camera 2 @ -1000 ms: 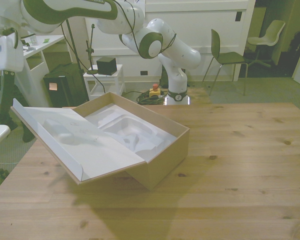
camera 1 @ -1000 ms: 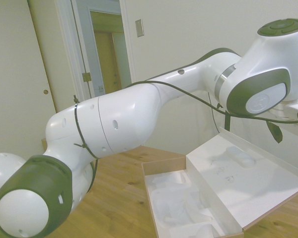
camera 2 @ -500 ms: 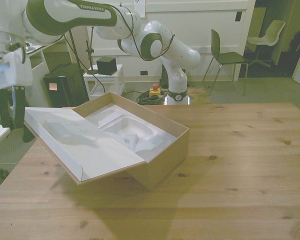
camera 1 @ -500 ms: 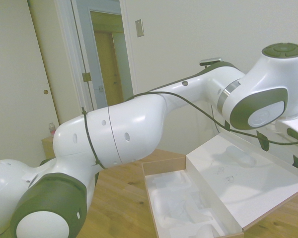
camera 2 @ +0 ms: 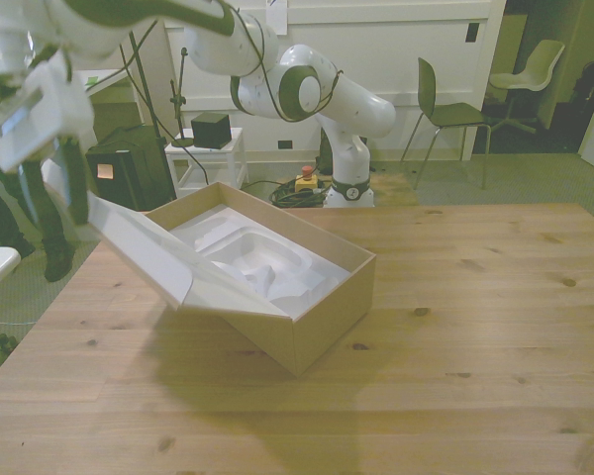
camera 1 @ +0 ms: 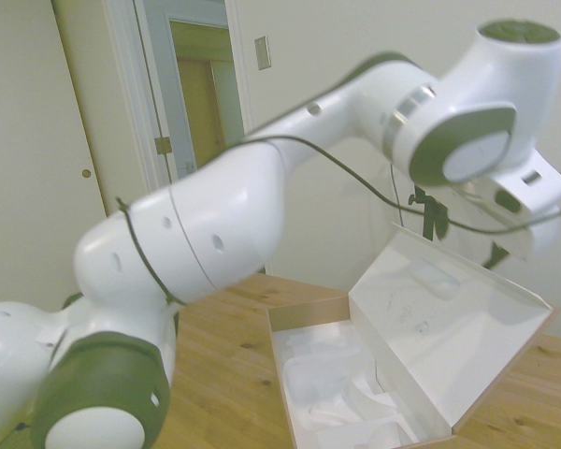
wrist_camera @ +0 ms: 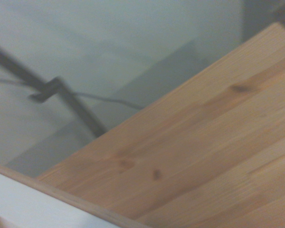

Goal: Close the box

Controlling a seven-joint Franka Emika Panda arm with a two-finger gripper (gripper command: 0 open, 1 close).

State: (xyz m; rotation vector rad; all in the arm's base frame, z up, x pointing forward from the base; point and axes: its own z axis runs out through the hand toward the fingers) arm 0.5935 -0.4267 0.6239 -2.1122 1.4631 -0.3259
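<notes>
The brown cardboard box (camera 2: 322, 322) stands on the wooden table (camera 2: 475, 327), toward the front view's left, with its white moulded insert (camera 2: 262, 262) showing. Its hinged lid (camera 2: 144, 252) is lifted at a steep slant, white inside facing up. My gripper (camera 2: 67, 237) hangs at the lid's outer edge, beyond the table's side, blurred by motion; its dark fingers stand apart and hold nothing. In the side view the lid (camera 1: 449, 327) rises to the right of the box (camera 1: 323, 383), with the gripper (camera 1: 497, 254) behind its top edge. The wrist view shows a white strip of lid (wrist_camera: 28, 206) over the table (wrist_camera: 194, 156).
The robot base (camera 2: 348, 148) stands behind the table's far edge. A white stool with a black cube on it and a chair (camera 2: 445, 109) stand on the floor beyond. The big white arm links (camera 1: 196, 234) fill the side view's left.
The gripper has swung in toward the box and risen. The lid has tipped up from a shallow slant to a steep one, its outer edge higher and nearer the box.
</notes>
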